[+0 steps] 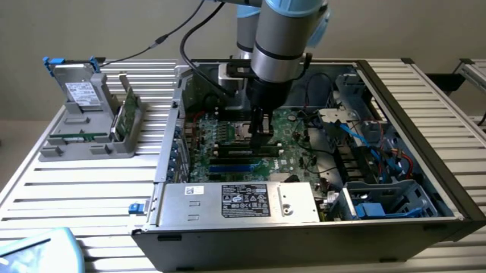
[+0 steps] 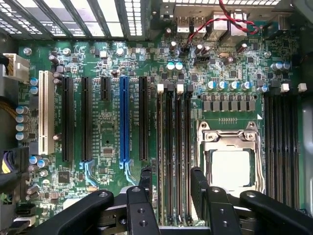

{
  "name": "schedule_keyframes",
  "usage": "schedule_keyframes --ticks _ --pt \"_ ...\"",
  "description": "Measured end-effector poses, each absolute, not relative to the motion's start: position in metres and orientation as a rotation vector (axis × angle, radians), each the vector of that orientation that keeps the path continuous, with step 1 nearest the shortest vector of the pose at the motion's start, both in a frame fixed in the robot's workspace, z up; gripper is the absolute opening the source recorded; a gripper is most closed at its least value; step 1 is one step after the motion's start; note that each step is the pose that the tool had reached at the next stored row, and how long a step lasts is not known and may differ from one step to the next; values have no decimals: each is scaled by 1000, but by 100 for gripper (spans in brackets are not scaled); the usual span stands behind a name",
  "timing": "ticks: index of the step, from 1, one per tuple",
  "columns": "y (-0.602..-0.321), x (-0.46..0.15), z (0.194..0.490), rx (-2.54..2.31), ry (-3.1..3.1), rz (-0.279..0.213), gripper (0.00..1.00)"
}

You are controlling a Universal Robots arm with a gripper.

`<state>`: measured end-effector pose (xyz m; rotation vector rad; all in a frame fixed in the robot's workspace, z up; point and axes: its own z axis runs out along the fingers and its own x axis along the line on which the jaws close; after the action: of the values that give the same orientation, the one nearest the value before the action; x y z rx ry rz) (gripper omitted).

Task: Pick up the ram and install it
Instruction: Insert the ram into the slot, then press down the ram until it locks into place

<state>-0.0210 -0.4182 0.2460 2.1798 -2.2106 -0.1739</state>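
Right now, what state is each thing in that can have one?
gripper: open, fingers straddling the memory slots
computer case: on its side, open
processor socket: frame closed, no cooler
grey drive: upright in the holder, outside the case
green card: upright in the holder

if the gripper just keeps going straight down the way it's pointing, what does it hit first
Most likely the memory slots on the motherboard, beside the processor socket. The open gripper points down into the computer case, its fingers straddling those slots. Its height above them is hard to judge.
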Motion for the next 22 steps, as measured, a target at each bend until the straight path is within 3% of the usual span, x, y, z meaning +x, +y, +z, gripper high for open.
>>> schedule_keyframes --ticks 22 --pt "-415 -31 252 2224 -2207 -118 45"
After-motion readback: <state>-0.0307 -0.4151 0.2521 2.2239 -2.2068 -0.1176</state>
